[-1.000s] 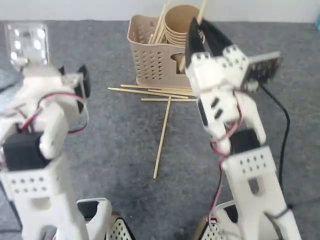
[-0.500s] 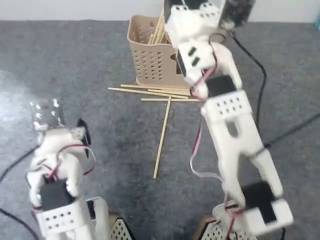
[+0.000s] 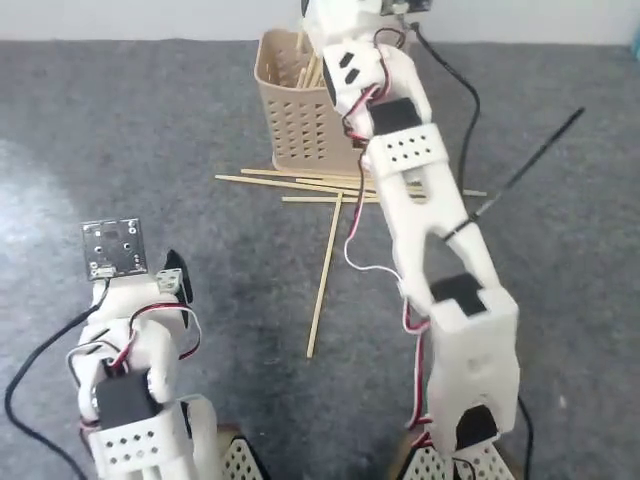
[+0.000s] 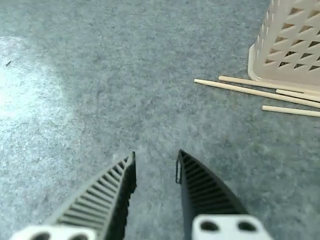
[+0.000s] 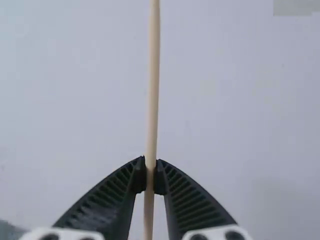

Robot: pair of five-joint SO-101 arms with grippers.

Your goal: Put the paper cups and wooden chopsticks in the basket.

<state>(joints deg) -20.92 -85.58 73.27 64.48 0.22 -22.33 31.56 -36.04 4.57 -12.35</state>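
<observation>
Grey felt covers the worktop [image 3: 150,120], with plenty of free room along its left edge and out to the far-left corner. The beige basket [image 3: 300,125] sits at the middle of the far edge, with sticks [image 3: 311,72] standing inside it. The loose chopsticks [image 3: 290,183] lie flat just in front of its near wall, and a single chopstick [image 3: 325,275] runs from them toward the near edge, between the two arms.

The right arm [image 3: 420,200] is stretched long across the pile and over the basket; the right gripper [image 5: 150,172] is pinched tight on one wooden chopstick [image 5: 152,75], upright between the jaws. The left gripper [image 4: 155,165] hangs by the near-left corner, jaws a narrow gap apart and holding nothing, above bare felt and well apart from the loose chopsticks.

Against a second ago, the right arm was folded in front of the basket and has now reached out over it; the left arm has pulled back toward the near edge; the loose chopsticks haven't budged.
</observation>
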